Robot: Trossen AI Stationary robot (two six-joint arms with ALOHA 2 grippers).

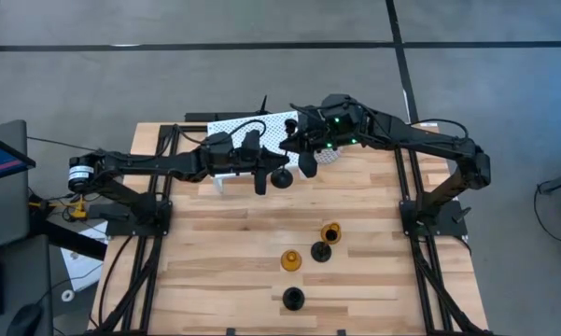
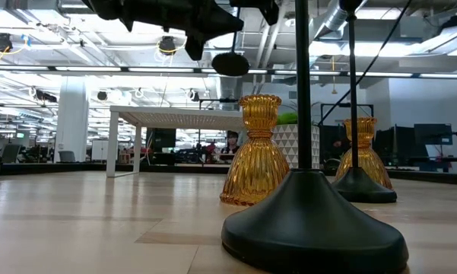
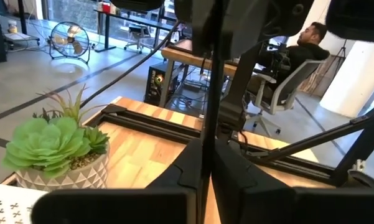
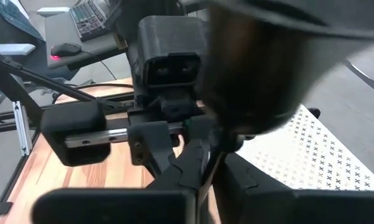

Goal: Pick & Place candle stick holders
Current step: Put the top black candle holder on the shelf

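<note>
Your wooden bench (image 1: 224,252) sits on grey floor. From above, the left gripper (image 1: 260,179) and right gripper (image 1: 310,161) meet at a black holder (image 1: 282,176) held above the far side. Wrist views: left fingers (image 3: 174,180) clamped on its stem; whether the right fingers (image 4: 187,168) grip, you can't tell. Four other holders (image 1: 291,259) stand nearer.

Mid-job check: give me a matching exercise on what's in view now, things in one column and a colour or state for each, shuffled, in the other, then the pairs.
Things:
1. left gripper
2. cone-shaped holders
3. potted plant
4. holder nearest the low camera

Colour or state:
a. green
b. amber
c. black, standing on the table
d. shut on a black holder by its stem, off the table

Pairs: 1-d, 2-b, 3-a, 4-c
</note>
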